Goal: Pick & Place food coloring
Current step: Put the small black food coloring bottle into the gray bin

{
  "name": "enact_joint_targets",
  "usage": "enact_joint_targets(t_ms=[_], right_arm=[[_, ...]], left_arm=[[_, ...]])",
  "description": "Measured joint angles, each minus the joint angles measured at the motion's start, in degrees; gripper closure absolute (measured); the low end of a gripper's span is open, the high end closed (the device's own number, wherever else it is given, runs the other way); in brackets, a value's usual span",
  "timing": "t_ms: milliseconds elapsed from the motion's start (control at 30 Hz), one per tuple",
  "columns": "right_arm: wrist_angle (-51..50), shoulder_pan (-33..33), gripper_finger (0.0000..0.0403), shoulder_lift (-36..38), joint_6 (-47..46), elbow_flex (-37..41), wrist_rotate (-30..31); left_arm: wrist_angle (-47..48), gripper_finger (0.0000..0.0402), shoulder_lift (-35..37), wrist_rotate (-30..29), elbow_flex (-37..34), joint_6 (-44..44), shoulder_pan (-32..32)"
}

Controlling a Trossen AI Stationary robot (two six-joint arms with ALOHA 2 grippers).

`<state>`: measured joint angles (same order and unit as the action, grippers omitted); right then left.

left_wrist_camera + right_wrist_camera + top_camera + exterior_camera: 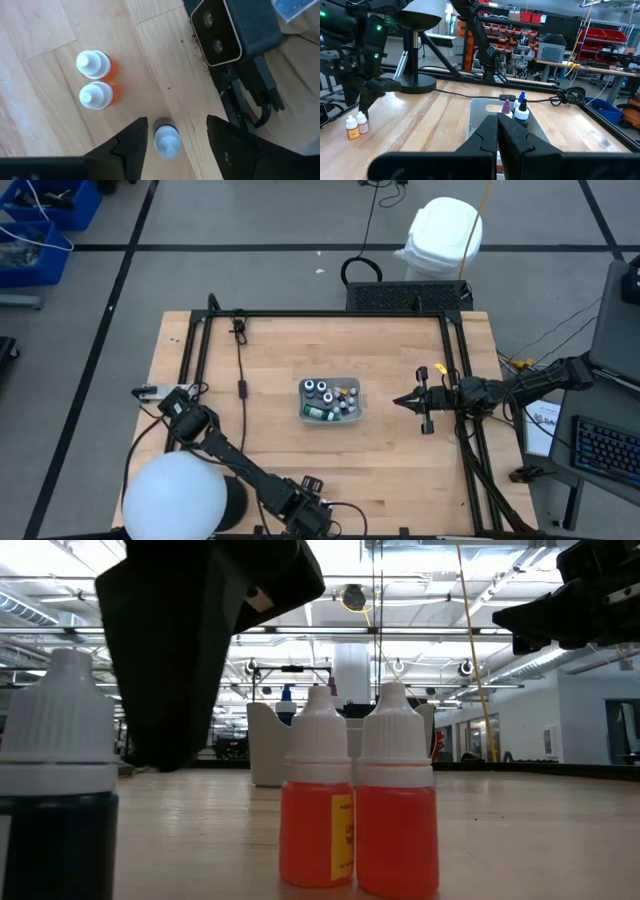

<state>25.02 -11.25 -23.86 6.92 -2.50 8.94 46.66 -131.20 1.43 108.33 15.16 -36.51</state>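
Three food coloring bottles stand upright on the wood near the table's near edge. Two are orange with white caps (pixel 93 65) (pixel 97 95), side by side. The third is a dark bottle (pixel 166 140) with a white cap. My left gripper (pixel 177 127) points steeply down over the dark bottle, open, with one finger on each side of it and a gap showing on both sides. More bottles stand in the translucent tray (pixel 358 412) at mid-table. My right gripper (pixel 398 400) hovers shut just right of the tray, pointing level at it.
The low camera's dark housing (pixel 225 30) and its cable sit on the table edge close beside the left gripper. A black frame rail (pixel 330 314) runs around the tabletop. Bare wood lies between the tray and the near bottles.
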Motion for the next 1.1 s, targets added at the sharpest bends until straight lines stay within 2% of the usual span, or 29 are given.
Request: enact_joint_targets(t_ms=[267, 767, 967, 1100], right_arm=[[0.0, 0.02, 0.0403, 0.0, 0.0, 0.0, 0.01], [-0.02, 0.0, 0.0403, 0.0, 0.07, 0.0, 0.01], [-0.02, 0.0, 0.0403, 0.0, 0.24, 0.0, 0.01], [-0.04, 0.0, 0.0403, 0.01, 0.24, 0.0, 0.01]], left_arm=[[0.04, 0.0245, 0.0, 0.02, 0.0, 0.06, -0.02], [2.11, 0.0303, 0.0, 0.02, 0.0, 0.04, -0.02], [2.28, 0.0343, 0.07, 0.04, 0.06, -1.28, 0.0], [2.4, 0.0347, 0.09, 0.35, 0.08, -3.12, -0.01]])
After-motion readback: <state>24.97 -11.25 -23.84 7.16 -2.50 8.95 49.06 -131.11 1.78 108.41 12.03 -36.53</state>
